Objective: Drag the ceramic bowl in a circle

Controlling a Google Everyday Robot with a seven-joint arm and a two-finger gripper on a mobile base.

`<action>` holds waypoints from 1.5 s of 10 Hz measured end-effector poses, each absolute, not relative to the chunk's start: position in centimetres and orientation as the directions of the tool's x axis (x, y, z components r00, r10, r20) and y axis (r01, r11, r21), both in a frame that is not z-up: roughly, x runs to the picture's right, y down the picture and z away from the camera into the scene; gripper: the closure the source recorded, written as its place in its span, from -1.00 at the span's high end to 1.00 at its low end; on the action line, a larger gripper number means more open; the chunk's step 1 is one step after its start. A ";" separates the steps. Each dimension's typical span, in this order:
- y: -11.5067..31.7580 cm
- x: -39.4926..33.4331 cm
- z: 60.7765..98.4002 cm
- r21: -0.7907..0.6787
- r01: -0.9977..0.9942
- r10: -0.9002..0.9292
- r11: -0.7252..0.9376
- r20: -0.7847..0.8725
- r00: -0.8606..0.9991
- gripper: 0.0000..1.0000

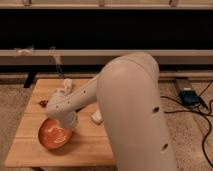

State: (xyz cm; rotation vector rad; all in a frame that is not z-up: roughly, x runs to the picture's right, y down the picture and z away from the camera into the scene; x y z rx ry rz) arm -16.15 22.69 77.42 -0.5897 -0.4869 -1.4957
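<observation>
The bowl (54, 135) hangs tilted from the gripper over the front-left part of the wooden worktop (92, 147), near the left and front edges but clear of both. The gripper (65, 126) is down at the bowl's rear-right rim, at the end of the arm (130, 100). The wrist hides the contact, so it cannot be told whether the jaws are wide, narrow or closed on the rim. The first risk is running the bowl off an edge. A circle swept outward to the left or toward the front has only a modest band of bare wood before the drop, and the bowl is breakable. The second risk is slip or tilt. If the hold is on one side of the rim only, a sideways pull could tilt the bowl further or let the glossy rim slide free. The third risk is collision. A small pale block (96, 117) lies just right of the gripper, and a small dark item (44, 103) lies behind the bowl near the left edge, so a wide loop would push either one. The most open room appears to be the bare wood to the right front and the middle of the worktop, so a tight circle biased that way looks safest.
</observation>
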 end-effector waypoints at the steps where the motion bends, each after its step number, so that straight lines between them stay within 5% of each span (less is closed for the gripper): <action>1: 23.0 -15.2 77.0 -0.076 0.997 -0.768 -0.023 0.640 0.031 -1.00; 8: 26.2 -20.8 69.5 0.037 0.992 -0.746 -0.125 0.655 -0.118 -1.00; 15: 21.5 -27.0 75.1 0.104 0.970 -0.732 -0.218 0.640 -0.233 -1.00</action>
